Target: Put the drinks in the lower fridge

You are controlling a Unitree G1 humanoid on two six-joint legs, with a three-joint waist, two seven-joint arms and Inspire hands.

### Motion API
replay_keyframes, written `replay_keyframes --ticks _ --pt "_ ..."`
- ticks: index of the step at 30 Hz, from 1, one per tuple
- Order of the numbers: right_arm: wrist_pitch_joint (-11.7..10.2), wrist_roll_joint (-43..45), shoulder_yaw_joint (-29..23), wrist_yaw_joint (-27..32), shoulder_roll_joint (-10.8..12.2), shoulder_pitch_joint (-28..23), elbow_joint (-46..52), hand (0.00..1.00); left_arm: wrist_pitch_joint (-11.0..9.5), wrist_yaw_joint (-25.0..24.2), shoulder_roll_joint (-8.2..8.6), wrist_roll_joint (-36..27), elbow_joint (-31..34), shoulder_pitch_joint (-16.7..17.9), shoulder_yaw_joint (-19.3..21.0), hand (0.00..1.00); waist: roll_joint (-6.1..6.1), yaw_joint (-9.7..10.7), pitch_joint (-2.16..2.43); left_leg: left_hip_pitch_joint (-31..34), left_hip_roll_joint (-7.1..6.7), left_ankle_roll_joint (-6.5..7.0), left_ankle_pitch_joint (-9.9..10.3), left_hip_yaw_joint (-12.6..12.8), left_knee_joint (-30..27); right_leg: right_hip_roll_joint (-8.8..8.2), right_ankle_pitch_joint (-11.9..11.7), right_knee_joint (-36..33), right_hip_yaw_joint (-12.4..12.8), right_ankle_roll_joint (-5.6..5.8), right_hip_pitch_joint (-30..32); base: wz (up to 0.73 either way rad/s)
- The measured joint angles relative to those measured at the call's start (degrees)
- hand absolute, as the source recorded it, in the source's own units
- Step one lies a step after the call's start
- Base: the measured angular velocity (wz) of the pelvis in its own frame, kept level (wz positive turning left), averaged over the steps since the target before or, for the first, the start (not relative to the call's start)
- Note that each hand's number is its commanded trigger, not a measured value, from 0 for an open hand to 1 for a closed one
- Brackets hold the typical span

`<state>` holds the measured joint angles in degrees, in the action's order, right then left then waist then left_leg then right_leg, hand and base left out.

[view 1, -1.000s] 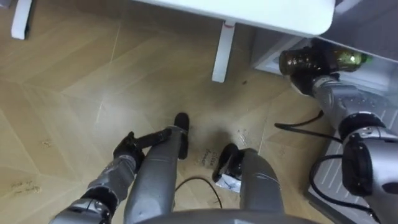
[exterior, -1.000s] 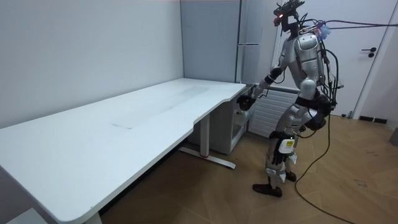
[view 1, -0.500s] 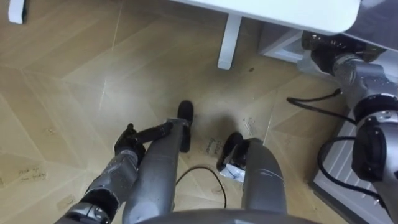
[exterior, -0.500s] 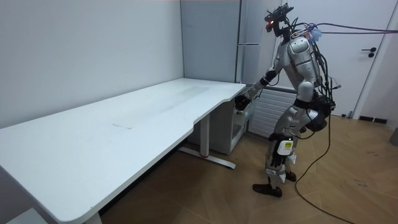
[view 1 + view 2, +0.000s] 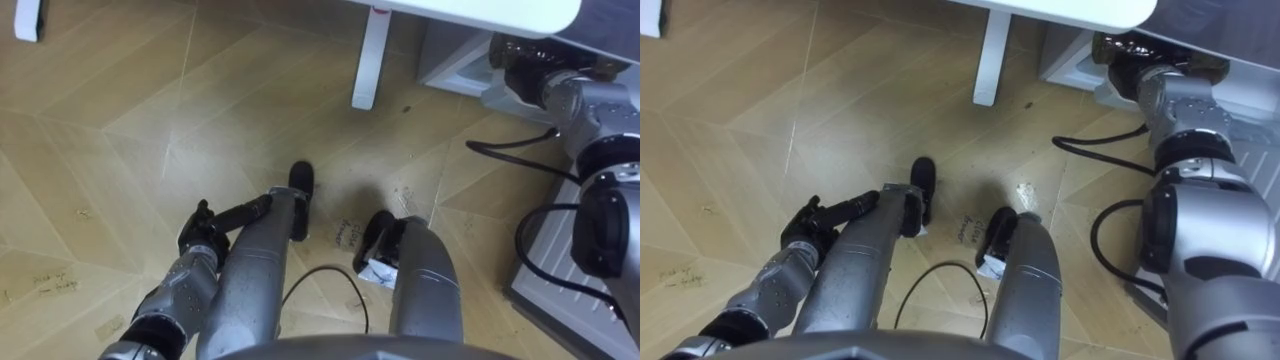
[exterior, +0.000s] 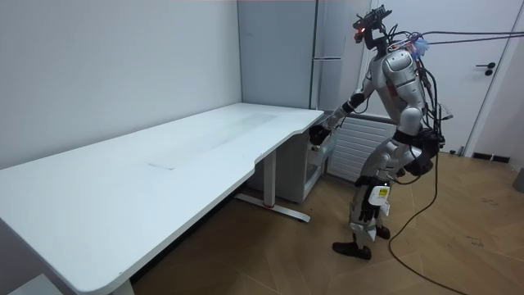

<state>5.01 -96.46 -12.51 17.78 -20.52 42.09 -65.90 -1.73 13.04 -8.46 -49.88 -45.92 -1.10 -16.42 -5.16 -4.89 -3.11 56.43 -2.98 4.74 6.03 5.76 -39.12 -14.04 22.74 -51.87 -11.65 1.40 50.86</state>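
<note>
Stands on the wooden floor [image 5: 100, 130] at the far end of the white worktop [image 6: 164, 172], before the tall grey fridge [image 6: 330, 33], with the trunk leaning forward a little in the room view. Stretches the right arm forward and down and puts the right hand [image 5: 520, 72] at the far right, just under the worktop's edge, at the mouth of the lower fridge [image 5: 452, 62].

Keeps this hand nearly closed, and sees its dark back and the silver wrist, with the fingers hard to pick out at the worktop's edge. Cannot make out the drink with certainty. Finds only a dark shape at the place of the fingers, half hidden under the edge, at the opening of the lower compartment, and cannot say whether it is a bottle or a part of the hand.

Hangs the left hand [image 5: 200, 236] low at the near left, beside the left thigh and above the floor, well apart from the fridge. Shows there loose, slightly bent fingers, not closed, with nothing between them and touching nothing.

Sees the worktop's white leg [image 5: 368, 60] standing on the floor just left of the fridge's opening, and at the near right a white ribbed panel [image 5: 565, 290], cut off at the view's edge.
</note>
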Motion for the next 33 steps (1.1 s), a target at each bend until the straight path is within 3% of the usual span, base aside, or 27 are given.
replay_keyframes --ticks 11,24,33 --pt "0.1 0.1 0.1 0.4 0.0 0.4 0.0 1.00 -0.3 0.0 -1.95 0.0 2.1 1.2 -1.7 0.00 -0.07 0.1 -0.04 0.0 0.16 0.07 0.1 0.4 -0.1 -0.04 0.1 -0.1 0.2 -0.02 0.2 -0.01" --pt "0.9 0.5 1.3 -3.9 0.0 -0.6 -0.3 1.00 -1.2 -0.2 -2.27 -0.1 2.6 2.0 -2.5 0.00 -0.10 0.8 -0.05 0.0 0.28 0.39 0.4 0.6 -0.3 0.07 -0.1 0.2 0.4 0.12 0.1 0.00" --pt "-0.9 0.3 8.0 -9.3 -0.4 -1.4 0.7 1.00 -2.6 -1.6 -5.73 -4.7 5.6 4.0 -5.8 0.00 -0.21 2.8 0.01 -0.1 1.26 0.28 0.5 1.4 -0.6 0.52 -0.6 0.3 0.5 -0.52 0.3 -0.07"
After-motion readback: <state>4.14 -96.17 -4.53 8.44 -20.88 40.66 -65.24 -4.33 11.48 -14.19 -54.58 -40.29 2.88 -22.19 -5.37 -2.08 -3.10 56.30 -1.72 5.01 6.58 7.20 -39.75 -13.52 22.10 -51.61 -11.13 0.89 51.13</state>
